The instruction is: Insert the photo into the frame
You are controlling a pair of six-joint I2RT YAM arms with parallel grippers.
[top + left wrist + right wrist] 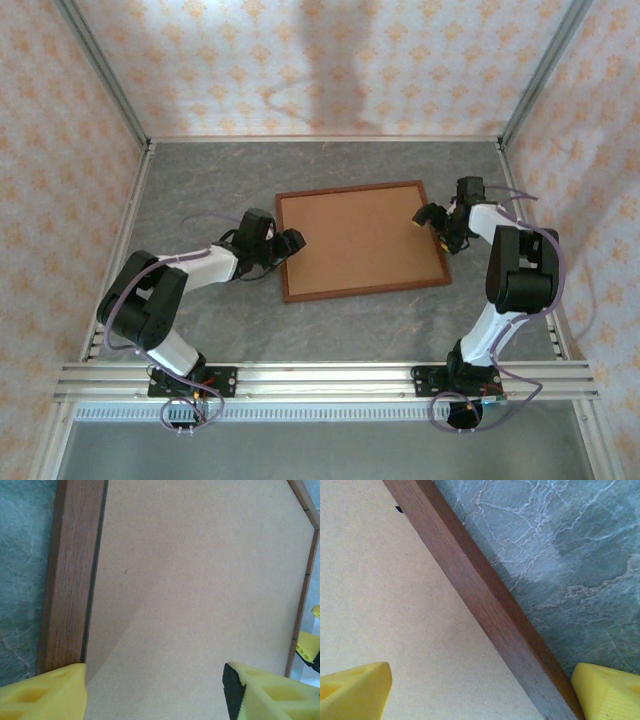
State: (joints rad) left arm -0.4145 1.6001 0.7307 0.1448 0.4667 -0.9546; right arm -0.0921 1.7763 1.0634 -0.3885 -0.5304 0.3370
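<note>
Frame (365,289): thin dark reddish-brown wooden moulding, grain visible up close, a large rectangle. It lies flat on the grey marbled counter (200,180), about mid-counter and slightly skewed. A plain brown backing board (360,240) fills the inside, matt and unmarked apart from tiny specks.

Left tool (292,242): at the frame's left rail, jaws apart, nothing between them. In the left wrist view, one yellow finger (45,695) sits over the left rail (70,580) and the other (270,695) over the board (200,580).

Right tool (428,217): at the right rail about midway along it, jaws wide apart. In the right wrist view they straddle the rail (485,600), with one finger (350,690) over the board and the other (607,690) over bare counter (570,555). Whether either tool touches the wood cannot be told.
</note>
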